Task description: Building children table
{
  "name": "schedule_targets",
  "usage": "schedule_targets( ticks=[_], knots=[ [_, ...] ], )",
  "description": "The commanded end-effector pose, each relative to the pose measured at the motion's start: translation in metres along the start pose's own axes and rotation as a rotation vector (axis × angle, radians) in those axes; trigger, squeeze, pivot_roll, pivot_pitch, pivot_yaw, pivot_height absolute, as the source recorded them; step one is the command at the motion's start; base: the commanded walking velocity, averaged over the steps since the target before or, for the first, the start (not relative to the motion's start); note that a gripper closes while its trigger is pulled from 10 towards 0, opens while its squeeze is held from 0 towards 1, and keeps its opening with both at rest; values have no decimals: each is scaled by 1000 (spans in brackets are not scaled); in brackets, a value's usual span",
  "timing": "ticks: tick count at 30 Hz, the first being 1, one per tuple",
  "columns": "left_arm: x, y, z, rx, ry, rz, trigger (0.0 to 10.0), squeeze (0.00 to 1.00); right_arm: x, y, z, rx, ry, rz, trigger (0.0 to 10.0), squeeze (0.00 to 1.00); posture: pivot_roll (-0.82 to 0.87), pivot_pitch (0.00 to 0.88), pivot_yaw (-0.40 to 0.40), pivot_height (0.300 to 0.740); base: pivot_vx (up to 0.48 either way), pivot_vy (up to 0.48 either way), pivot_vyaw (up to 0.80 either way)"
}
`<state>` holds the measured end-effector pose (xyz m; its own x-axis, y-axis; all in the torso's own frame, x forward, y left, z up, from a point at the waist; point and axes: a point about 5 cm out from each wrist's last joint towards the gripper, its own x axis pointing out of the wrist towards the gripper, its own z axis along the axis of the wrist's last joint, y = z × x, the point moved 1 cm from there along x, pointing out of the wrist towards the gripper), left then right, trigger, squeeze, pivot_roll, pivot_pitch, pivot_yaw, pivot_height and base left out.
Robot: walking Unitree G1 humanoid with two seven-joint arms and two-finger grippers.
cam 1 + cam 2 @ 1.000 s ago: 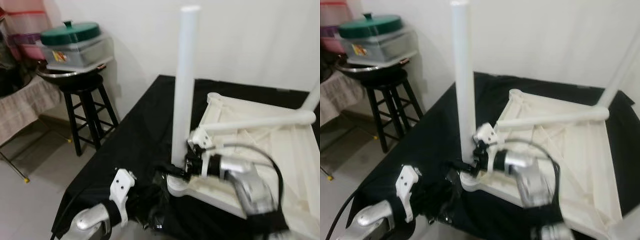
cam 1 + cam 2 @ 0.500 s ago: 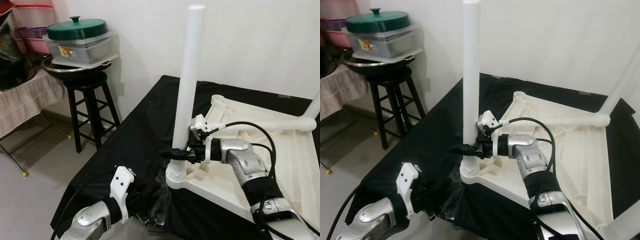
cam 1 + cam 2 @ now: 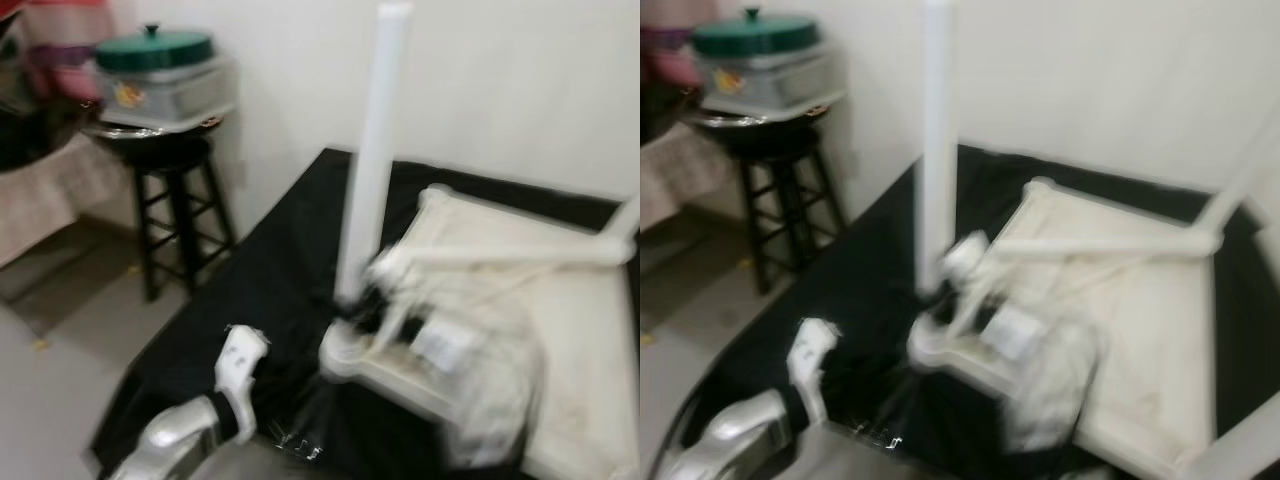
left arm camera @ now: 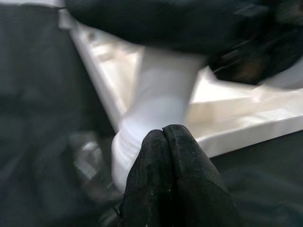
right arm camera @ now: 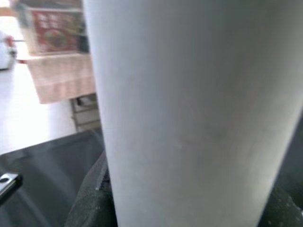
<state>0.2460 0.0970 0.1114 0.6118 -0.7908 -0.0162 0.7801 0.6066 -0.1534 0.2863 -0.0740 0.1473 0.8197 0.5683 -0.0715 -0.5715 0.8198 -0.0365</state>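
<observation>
The tall white plastic table leg (image 3: 372, 150) stands upright in the corner socket of the overturned white tabletop (image 3: 560, 330) on the black-draped counter (image 3: 270, 280). It is clasped low down by the right hand (image 3: 362, 305); the left hand (image 4: 171, 137), fingers pressed together, is held just before the socket.

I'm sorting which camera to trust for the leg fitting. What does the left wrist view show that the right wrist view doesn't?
Left wrist view alone: the left pincer, its fingertips pressed together, aimed at the corner socket of the upturned white tabletop on the black cloth.

Right wrist view alone: the leg's smooth shaft very close up, with a labelled container and a cloth-draped surface in the background.

Both: the upright white table leg.
</observation>
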Motion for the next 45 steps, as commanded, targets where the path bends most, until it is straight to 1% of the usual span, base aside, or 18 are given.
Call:
schedule_targets(
  ticks=[1,9,10,14,15,16,21,22,23,26,28,29,33,36,37,38,42,45],
  knots=[
    [-1,-2,-3,-17,14,-13,10000,0,-7,-24,-31,19,174,-130,0,0,26,0,-42,740,0,0,0],
    [-2,-4,-4,-26,5,-4,10000,0,-11,-23,-44,31,223,-125,0,0,18,0,-28,740,0,0,0],
    [-2,-6,-4,-27,10,-10,10000,0,-12,-27,-43,28,223,-131,10000,0,14,0,-27,740,0,0,0],
    [-2,-7,-4,-32,15,-18,10000,0,-13,-29,-41,41,207,-114,10000,0,12,0,-26,740,0,0,0],
    [-2,-10,-5,-40,18,-26,10000,0,-13,-30,-38,53,187,-87,10000,75,12,0,-23,740,0,0,0],
    [-4,-10,-3,-37,13,-6,10000,0,-11,-29,-23,67,121,-33,10000,1000,15,0,-7,740,0,0,0],
    [-6,-11,-2,-33,4,22,10000,0,-10,-25,-5,75,52,18,10000,1000,17,0,-5,740,0,0,0],
    [-5,-4,2,-3,3,42,10000,0,-7,-24,13,22,-15,182,10000,796,31,0,14,740,0,0,0],
    [-4,0,5,18,3,52,10000,0,-6,-24,24,-21,-51,296,10000,796,31,0,14,740,0,0,0],
    [-4,0,5,18,3,52,10000,0,-6,-24,24,-21,-51,296,10000,796,31,0,14,740,0,0,0],
    [-3,2,6,31,3,59,10000,0,-7,-24,31,-52,-73,372,10000,796,33,0,16,740,0,0,0],
    [-9,-3,7,57,14,50,10000,0,-4,-26,31,-136,-31,458,10000,0,36,0,-45,740,0,0,0],
    [-27,-23,7,73,48,58,10000,0,-4,-38,35,-216,56,676,10000,0,76,0,-58,740,0,0,0],
    [-27,-23,7,73,48,58,10000,0,-4,-38,35,-216,56,676,10000,0,76,0,-58,740,0,0,0],
    [-26,-26,6,75,55,53,10000,0,2,-47,42,-219,43,689,7412,0,92,0,-66,740,0,0,0],
    [-24,-28,-1,83,68,36,10000,0,7,-55,45,-221,44,718,0,0,111,0,-73,740,0,0,0],
    [-25,-30,-26,106,136,25,10000,0,12,-71,37,-169,89,749,0,0,136,0,-92,740,0,0,0],
    [-28,-29,-34,106,158,47,10000,0,8,-73,26,-116,93,745,0,0,138,0,-94,740,0,0,0]
  ],
)
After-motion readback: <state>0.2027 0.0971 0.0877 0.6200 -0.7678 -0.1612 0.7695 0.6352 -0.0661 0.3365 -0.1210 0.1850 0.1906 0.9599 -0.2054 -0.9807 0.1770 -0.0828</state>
